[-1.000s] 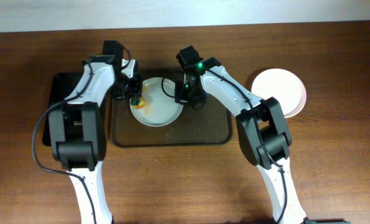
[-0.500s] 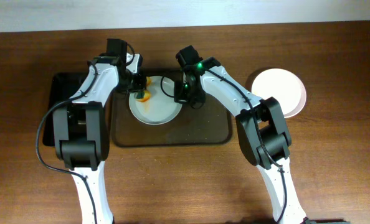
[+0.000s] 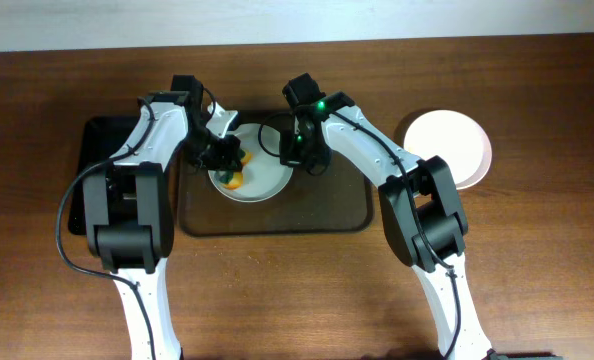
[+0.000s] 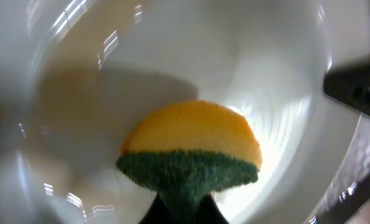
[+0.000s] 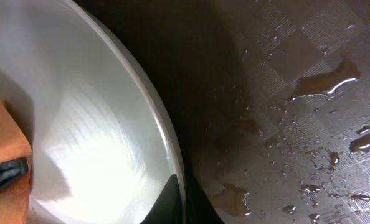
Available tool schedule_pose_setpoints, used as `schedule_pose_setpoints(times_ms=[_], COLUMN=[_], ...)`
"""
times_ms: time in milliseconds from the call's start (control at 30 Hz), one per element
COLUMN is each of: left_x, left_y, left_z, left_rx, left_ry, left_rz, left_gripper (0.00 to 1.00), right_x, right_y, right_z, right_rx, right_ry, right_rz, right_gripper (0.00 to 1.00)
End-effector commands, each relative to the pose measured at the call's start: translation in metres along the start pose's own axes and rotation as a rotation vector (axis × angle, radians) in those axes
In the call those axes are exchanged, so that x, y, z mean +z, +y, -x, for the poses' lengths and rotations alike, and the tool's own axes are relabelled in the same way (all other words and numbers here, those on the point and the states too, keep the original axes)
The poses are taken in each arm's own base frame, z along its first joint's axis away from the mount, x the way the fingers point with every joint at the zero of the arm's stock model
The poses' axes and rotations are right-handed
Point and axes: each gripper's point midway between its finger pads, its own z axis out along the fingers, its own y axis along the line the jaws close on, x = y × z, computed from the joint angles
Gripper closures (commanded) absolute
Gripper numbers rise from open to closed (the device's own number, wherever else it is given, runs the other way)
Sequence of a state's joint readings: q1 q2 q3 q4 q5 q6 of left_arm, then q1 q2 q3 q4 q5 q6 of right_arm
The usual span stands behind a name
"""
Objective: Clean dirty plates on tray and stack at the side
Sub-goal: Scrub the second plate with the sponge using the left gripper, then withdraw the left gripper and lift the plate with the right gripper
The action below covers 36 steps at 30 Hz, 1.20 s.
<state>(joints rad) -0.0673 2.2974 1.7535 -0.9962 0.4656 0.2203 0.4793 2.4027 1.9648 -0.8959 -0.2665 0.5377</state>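
One dirty plate (image 3: pixel 265 182) lay near the tray's (image 3: pixel 317 215) far-left corner, its rim pinched by the closed right gripper (image 3: pixel 295 158) and scrubbed by the left gripper (image 3: pixel 227 163), clamped on a sponge (image 4: pixel 191 144); judged risk: scrubbing force might pull the wet rim free.

Both arms are reaching forward, angled inward. The left gripper (image 3: pixel 225 162) is clamping a sponge (image 4: pixel 191 144). The right gripper (image 3: pixel 297 160) is pinching a plate (image 3: pixel 267 178) rim.

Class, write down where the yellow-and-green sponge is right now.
Overhead view: the sponge sits in the white plate's left part, on the tray, held by the left gripper.
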Motion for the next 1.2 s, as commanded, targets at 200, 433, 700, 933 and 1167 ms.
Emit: schedule_pose_setpoints(times_ms=[200, 433, 700, 933, 1167], left_x=[-0.007, 0.004, -0.039, -0.122, -0.123], left_y=[0.087, 0.050, -0.014, 0.028, 0.032], left_z=[0.043, -0.016, -0.004, 0.051, 0.054], left_rx=[-0.152, -0.129, -0.120, -0.188, -0.187], left_ry=[-0.182, 0.109, 0.109, -0.166, -0.179], left_rz=[0.525, 0.532, 0.051, 0.107, 0.110], left_gripper=[0.99, 0.99, 0.99, 0.99, 0.99], right_x=[0.011, 0.011, 0.010, -0.037, -0.158], right_y=[-0.015, -0.014, -0.012, -0.009, -0.046], right_z=[-0.002, -0.001, -0.006, 0.002, 0.017], right_rx=[0.008, 0.008, 0.013, -0.067, -0.115], right_ry=[0.013, 0.011, 0.042, 0.050, -0.243], right_rz=[-0.050, -0.048, -0.021, 0.117, -0.266], right_gripper=[0.96, 0.96, 0.96, 0.96, 0.96])
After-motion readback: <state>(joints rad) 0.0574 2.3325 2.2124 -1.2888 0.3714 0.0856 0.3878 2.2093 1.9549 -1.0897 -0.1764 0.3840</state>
